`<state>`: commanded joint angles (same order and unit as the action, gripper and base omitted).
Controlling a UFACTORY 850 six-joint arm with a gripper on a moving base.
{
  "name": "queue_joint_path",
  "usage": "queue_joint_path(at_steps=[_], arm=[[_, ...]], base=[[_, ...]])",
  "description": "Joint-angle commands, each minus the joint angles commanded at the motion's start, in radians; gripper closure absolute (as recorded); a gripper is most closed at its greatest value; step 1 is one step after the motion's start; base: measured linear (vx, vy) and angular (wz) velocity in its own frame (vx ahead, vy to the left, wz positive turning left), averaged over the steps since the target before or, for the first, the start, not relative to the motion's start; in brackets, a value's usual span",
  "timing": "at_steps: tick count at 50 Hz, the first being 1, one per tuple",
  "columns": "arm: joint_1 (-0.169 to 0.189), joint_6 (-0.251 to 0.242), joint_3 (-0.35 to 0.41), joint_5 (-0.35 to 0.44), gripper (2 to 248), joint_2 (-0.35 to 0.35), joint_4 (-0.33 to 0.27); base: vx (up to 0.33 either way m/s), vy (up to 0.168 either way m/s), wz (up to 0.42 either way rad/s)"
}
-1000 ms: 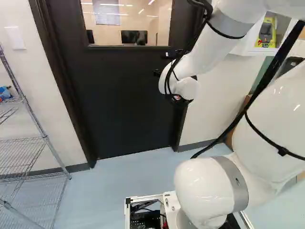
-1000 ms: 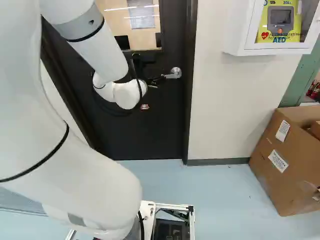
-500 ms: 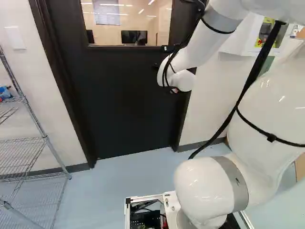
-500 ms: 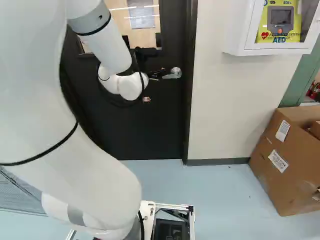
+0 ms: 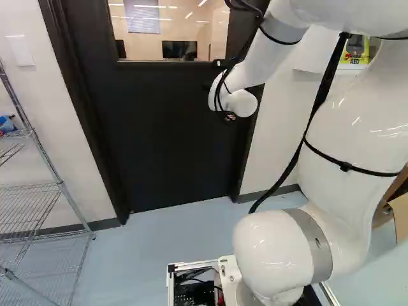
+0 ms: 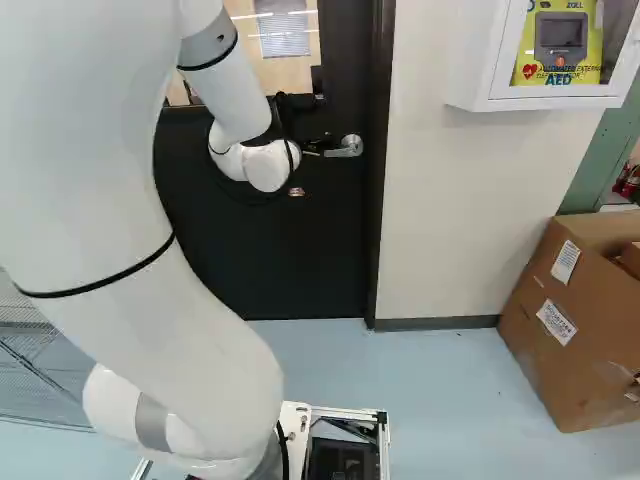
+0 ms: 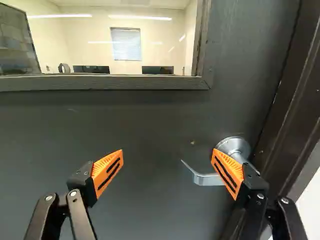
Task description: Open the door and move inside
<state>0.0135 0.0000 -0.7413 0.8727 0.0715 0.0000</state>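
Left base view alone shows the blue item (image 5: pixel 6 123) on the wire shelf (image 5: pixel 32 134) and the switch plate (image 5: pixel 20 51) left of the closed door (image 5: pixel 166 146). Right base and wrist views show the door handle (image 6: pixel 345 147) at the door's right side, hidden by the arm (image 5: pixel 338 127) in the left base view. The arm rises near, bends over and reaches forward; its gripper (image 6: pixel 318 146) is beside the handle, fingers (image 7: pixel 107 172) spread wide, gripping nothing.

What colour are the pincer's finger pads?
Orange, with dark slots; clearest in the wrist view.
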Motion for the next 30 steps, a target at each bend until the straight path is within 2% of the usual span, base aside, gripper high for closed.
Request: queue_joint_path(at_steps=[13, 30], arm=[[0.004, 0.0, -0.036, 0.0, 3, 0.044, 0.0], [0.004, 0.0, -0.033, 0.0, 3, 0.075, 0.0]], base=[[0.0, 0.0, 0.0], [0.0, 0.0, 0.0]])
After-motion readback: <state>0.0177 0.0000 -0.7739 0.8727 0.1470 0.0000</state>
